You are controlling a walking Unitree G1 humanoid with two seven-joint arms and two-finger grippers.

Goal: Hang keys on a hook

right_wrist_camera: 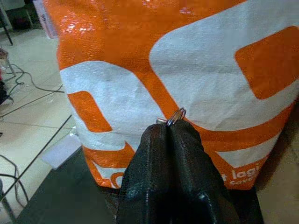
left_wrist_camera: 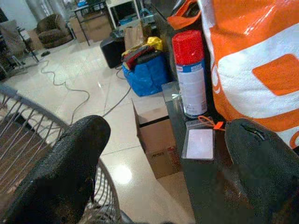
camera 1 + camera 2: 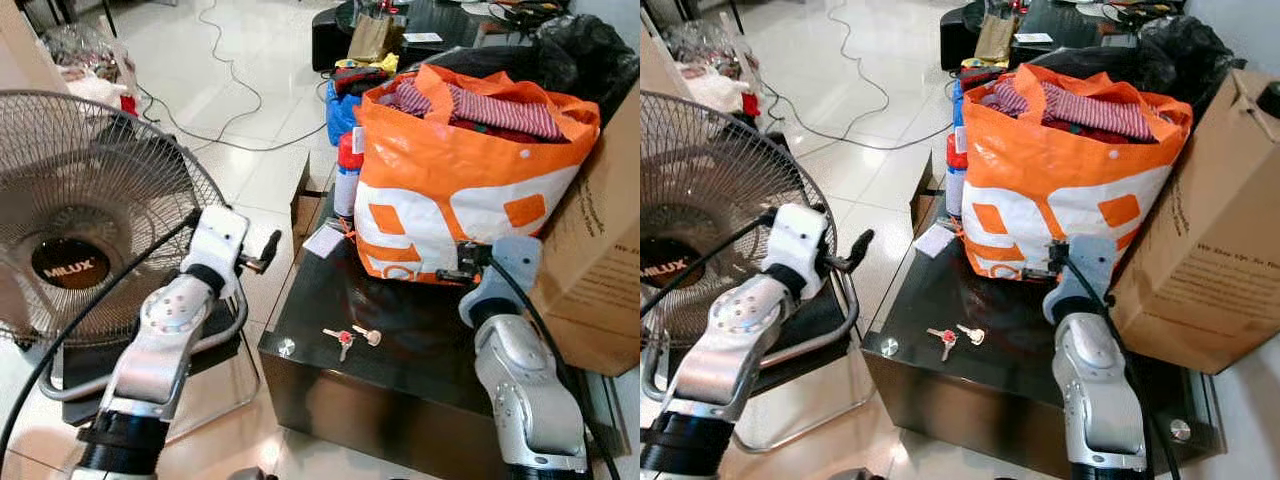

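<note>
Right pincer point(image 1: 170, 128): fingers pressed together, a small metal ring point(image 1: 176, 115) pinched at the tips. It sits just in front of the orange bag point(image 3: 450, 190), low on the bag's face. No keys can be seen hanging from that ring.

Keys point(image 3: 348, 338): a small bunch with a red tag lies flat on the black surface point(image 3: 400, 330), in front of the bag toward the robot, apart from both pincers.

Left pincer point(image 3: 262, 250): fingers spread, empty, held off the surface's edge on the fan side of the bag.

No hook is visible, so look for one first. Keep the pinch firm; a thin ring at the fingertips looks likely to slip if you swing fast. Back away from the bag slowly.

Around the bag: a red-capped spray can point(image 2: 191, 74) and a white card point(image 2: 200, 143) beside it on the surface, a cardboard box point(image 3: 1210, 250) on its other side, a fan point(image 3: 75, 215) across the gap, cables on the pale tiled floor point(image 3: 250, 100) beyond.
</note>
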